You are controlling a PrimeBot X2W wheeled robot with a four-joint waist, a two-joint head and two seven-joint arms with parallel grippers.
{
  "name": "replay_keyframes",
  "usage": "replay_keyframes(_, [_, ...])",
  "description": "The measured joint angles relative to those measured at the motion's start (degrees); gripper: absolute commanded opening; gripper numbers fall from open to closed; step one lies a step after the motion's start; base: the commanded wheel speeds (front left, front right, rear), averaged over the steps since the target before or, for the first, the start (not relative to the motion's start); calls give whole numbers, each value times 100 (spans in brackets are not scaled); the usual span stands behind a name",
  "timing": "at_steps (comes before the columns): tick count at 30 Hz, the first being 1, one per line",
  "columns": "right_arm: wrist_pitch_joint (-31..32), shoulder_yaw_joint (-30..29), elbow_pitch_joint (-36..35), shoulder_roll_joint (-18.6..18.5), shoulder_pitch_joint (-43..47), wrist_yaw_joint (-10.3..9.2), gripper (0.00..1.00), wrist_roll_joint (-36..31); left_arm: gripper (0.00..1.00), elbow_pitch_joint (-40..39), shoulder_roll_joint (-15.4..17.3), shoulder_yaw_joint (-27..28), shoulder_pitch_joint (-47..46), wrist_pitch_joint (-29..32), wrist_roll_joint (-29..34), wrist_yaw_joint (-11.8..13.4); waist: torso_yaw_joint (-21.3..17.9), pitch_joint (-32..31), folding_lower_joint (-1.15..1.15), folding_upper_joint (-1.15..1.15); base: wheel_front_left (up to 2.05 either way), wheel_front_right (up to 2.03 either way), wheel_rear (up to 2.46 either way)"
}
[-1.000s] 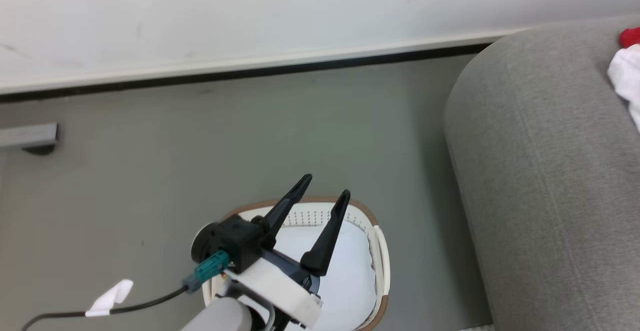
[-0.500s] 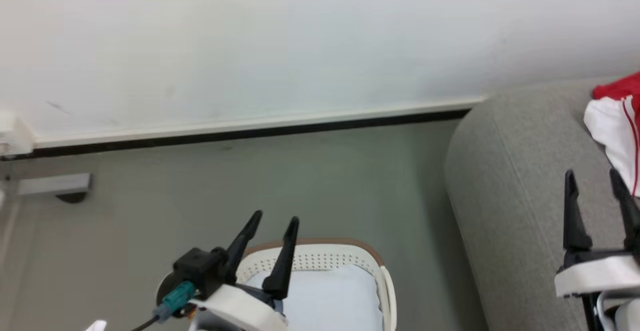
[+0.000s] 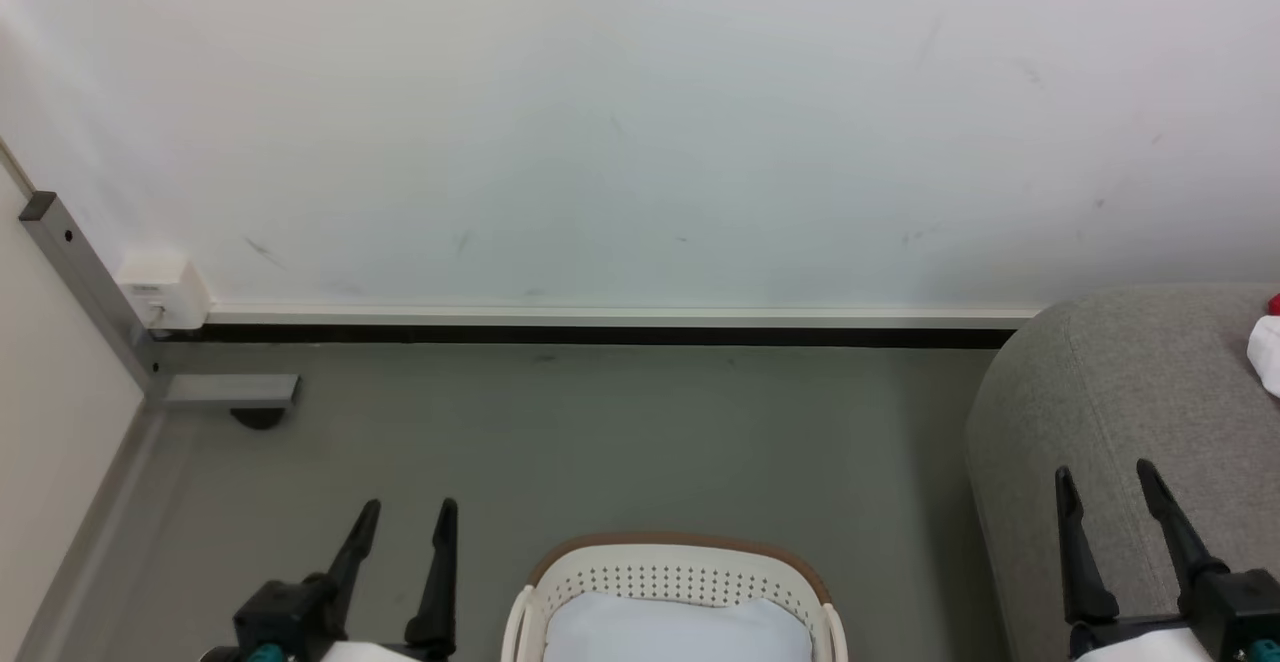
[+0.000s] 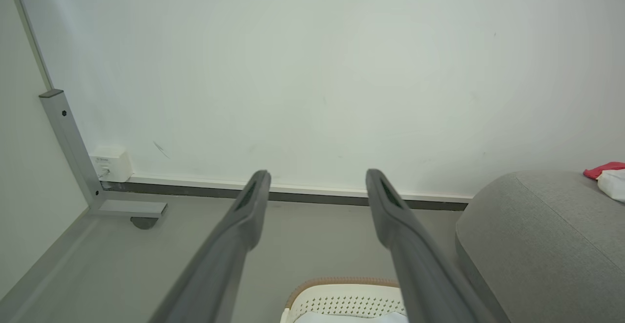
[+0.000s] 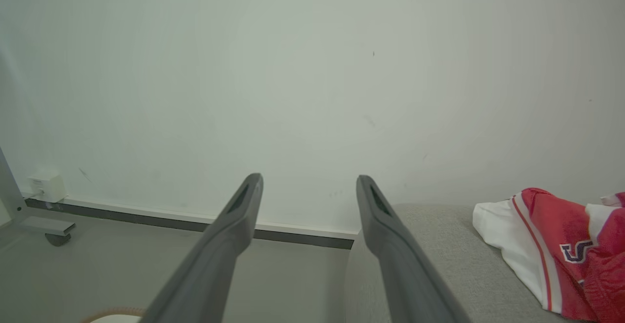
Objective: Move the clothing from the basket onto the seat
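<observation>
left gripper (image 3: pixel 411 504) apart, empty | right gripper (image 3: pixel 1103 469) apart, empty | red white-trimmed jersey (image 5: pixel 561 235) on big grey fabric seat (image 5: pixel 439 250) | risk: leftover garment overlooked, cream perforated plastic basket (image 3: pixel 680 542) half cropped

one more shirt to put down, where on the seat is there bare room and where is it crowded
The seat is bare from its rounded edge nearest the basket up to the clothing, which crowds its right side. The grey floor between the basket and the wall is bare too.
</observation>
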Motion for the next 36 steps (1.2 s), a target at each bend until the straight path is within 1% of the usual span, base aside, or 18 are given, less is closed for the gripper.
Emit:
replay_keyframes(3, [0, 56, 40, 27, 169, 0, 100, -19, 100, 42, -77, 268, 182, 0, 219, -132, 15, -72, 0, 0, 0, 0, 0])
replay_keyframes(6, [0, 192, 93, 30, 311, 0, 100, 237, 100, 81, -188, 548, 330, 0, 394, -267, -25, -108, 0, 0, 0, 0, 0])
replay_keyframes(10, [0, 289, 166, 30, 377, 0, 100, 309, 100, 147, -346, 829, 466, 0, 597, -452, -103, -101, 0, 0, 0, 0, 0])
replay_keyframes(13, [0, 338, 209, 30, 386, 0, 100, 348, 100, 221, -442, 954, 511, 0, 782, -572, -149, -104, 0, 0, 0, 0, 0])
replay_keyframes(19, [0, 374, 271, 31, 386, 0, 100, 376, 100, 269, -627, 1218, 526, 0, 954, -790, -155, -110, 0, 0, 0, 0, 0])
replay_keyframes(29, [0, 426, 296, 31, 385, 0, 100, 424, 100, 355, -831, 1528, 551, 0, 1225, -1159, -156, -74, 0, 0, 0, 0, 0])
replay_keyframes(36, [0, 465, 316, 31, 375, 0, 100, 463, 100, 432, -973, 1714, 545, 0, 1355, -1336, -263, -46, 0, 0, 0, 0, 0])
